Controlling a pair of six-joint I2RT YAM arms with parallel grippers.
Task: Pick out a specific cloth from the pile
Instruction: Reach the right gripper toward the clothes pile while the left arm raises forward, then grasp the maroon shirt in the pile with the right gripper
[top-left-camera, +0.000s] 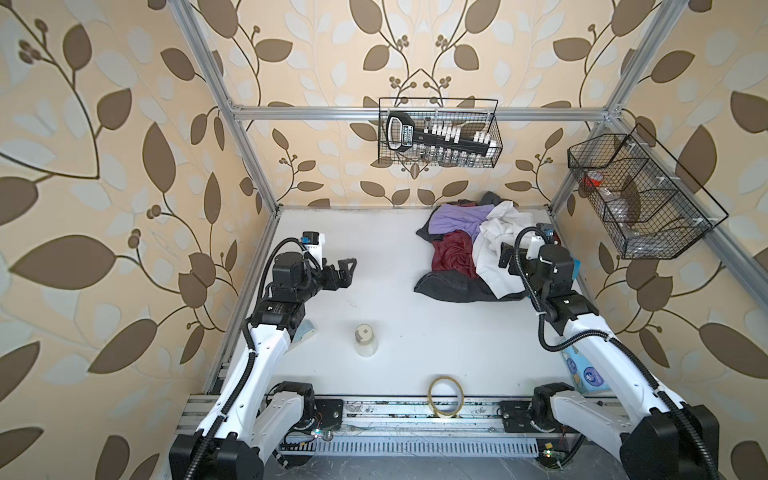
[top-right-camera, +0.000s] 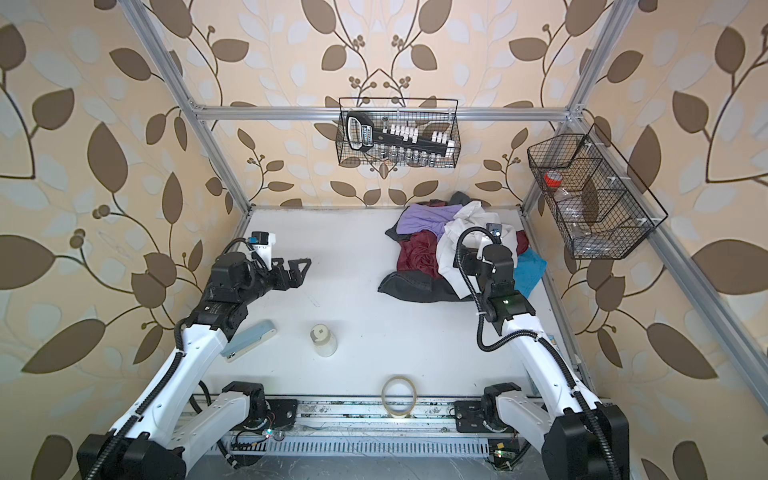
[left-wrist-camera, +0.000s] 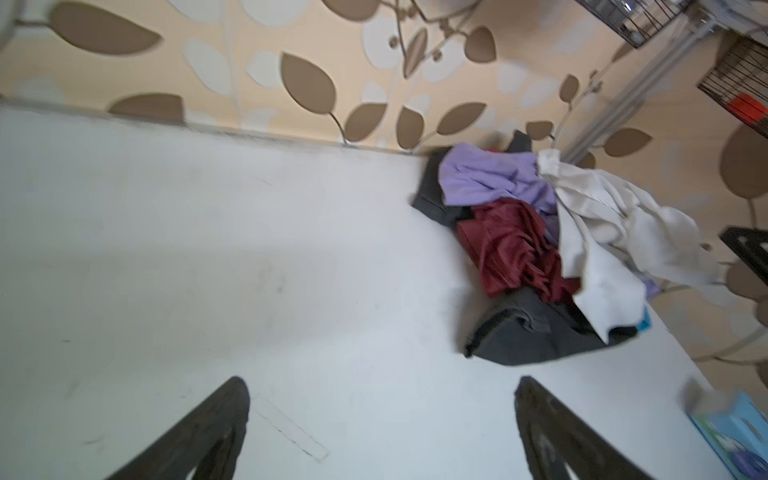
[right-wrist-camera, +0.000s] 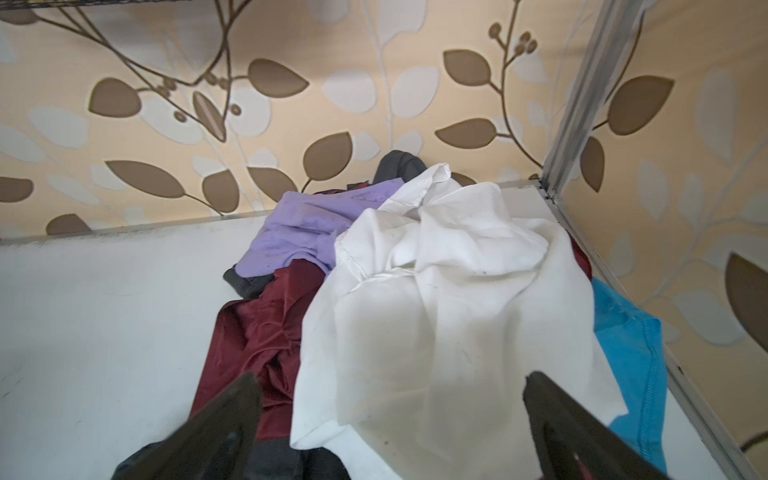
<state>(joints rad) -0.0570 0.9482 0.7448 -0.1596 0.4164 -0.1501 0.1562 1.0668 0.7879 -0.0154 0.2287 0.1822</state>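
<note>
The pile lies in the far right corner of the white table in both top views. The maroon cloth shows on the pile's left side, partly under a white garment, below a lilac cloth and above a dark grey garment. A turquoise piece lies by the right edge. My right gripper hovers open over the near end of the white garment, holding nothing. My left gripper is open over bare table, well left of the pile.
A small lidded bottle stands mid-table, and a tape ring sits at the front edge. A pale blue stapler-like object lies by the left arm. A blue pack lies under the right arm. Wire baskets hang on the frame.
</note>
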